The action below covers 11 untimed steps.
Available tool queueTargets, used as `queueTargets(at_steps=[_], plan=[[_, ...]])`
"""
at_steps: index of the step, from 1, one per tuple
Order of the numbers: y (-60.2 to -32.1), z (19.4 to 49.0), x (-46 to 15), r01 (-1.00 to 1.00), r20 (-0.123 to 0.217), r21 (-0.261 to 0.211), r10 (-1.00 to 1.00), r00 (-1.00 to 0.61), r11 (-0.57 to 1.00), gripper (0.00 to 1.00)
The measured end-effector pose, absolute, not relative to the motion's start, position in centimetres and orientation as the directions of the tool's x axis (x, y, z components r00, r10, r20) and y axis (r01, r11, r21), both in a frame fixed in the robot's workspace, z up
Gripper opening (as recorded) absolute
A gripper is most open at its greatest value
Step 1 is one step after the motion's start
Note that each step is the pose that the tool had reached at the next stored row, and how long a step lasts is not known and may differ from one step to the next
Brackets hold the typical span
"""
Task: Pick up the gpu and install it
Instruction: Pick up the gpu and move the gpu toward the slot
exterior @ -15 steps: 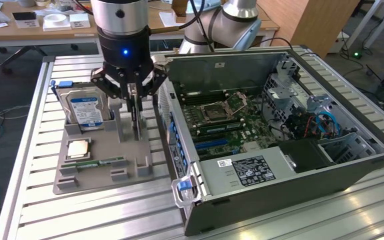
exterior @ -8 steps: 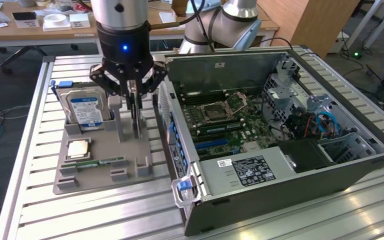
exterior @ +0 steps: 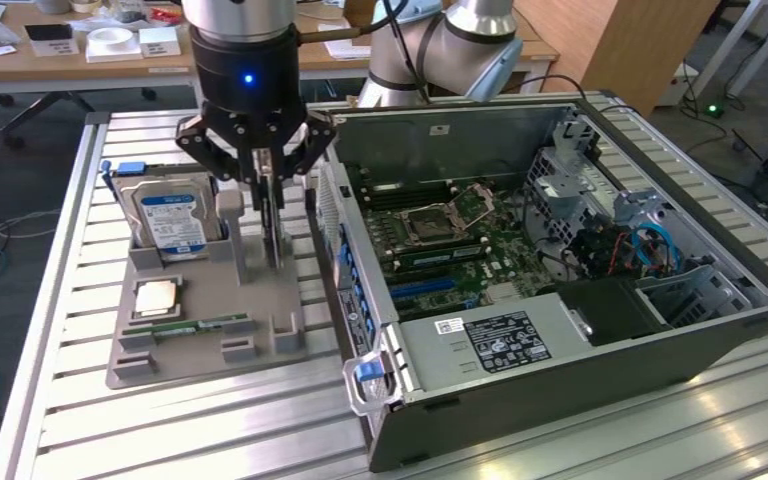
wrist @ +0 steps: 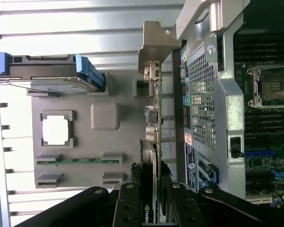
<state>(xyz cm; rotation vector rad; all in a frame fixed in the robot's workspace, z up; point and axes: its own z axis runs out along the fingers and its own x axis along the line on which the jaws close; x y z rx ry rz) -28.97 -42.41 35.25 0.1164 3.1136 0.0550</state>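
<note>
One gpu (exterior: 275, 245) (wrist: 154, 137) hangs on edge over the side of the grey holder tray (exterior: 197, 362) (wrist: 125, 137) that lies next to the computer case (exterior: 704, 330) (wrist: 203, 94). Its one silver end bracket (wrist: 156, 45) is at the end far from the gripper. One gripper (exterior: 271, 195) (wrist: 150, 182) comes straight down over the card, its two black fingers (wrist: 128, 203) partly closed and pressed against the card's two faces, so it has hold of the gpu. The card's lower edge hangs clear of the tray's slot.

Three parts are in the tray:
- one hard drive (exterior: 171, 222) (wrist: 52, 82) with a blue and white label, upright at the far end
- one square processor chip (exterior: 157, 296) (wrist: 55, 130), flat in its recess
- one narrow green memory stick (exterior: 204, 325) (wrist: 78, 161), flat in a row of grey clips

One case lies on its side with the panel off, just beside the tray on the slatted aluminium table (exterior: 224, 430). Inside it are one green motherboard (exterior: 491, 250) with one open processor socket (exterior: 440, 220) (wrist: 274, 85), and one silver power supply (exterior: 491, 340) in the near corner
</note>
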Motion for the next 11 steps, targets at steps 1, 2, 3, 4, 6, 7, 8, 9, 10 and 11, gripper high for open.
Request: queueTargets(at_steps=[1,2,3,4,6,7,8,9,10,11], plan=[[-42.4,35.4,-29.0,0.074,-0.024,0.036,0.075,-0.997,0.997,0.26],[-42.4,35.5,-29.0,0.074,-0.024,0.036,0.075,-0.997,0.997,0.26],[-42.4,35.7,-29.0,0.074,-0.024,0.036,0.075,-0.997,0.997,0.26],[-42.4,35.8,-29.0,0.074,-0.024,0.036,0.075,-0.997,0.997,0.26],[-42.4,36.0,-29.0,0.074,-0.024,0.036,0.075,-0.997,0.997,0.26],[-42.4,36.1,-29.0,0.074,-0.024,0.036,0.075,-0.997,0.997,0.26],[-42.4,36.2,-29.0,0.074,-0.024,0.036,0.075,-0.997,0.997,0.26],[-42.4,36.3,-29.0,0.074,-0.024,0.036,0.075,-0.997,0.997,0.26],[-42.4,36.4,-29.0,0.074,-0.024,0.036,0.075,-0.997,0.997,0.26],[-42.4,36.5,-29.0,0.074,-0.024,0.036,0.075,-0.997,0.997,0.26]])
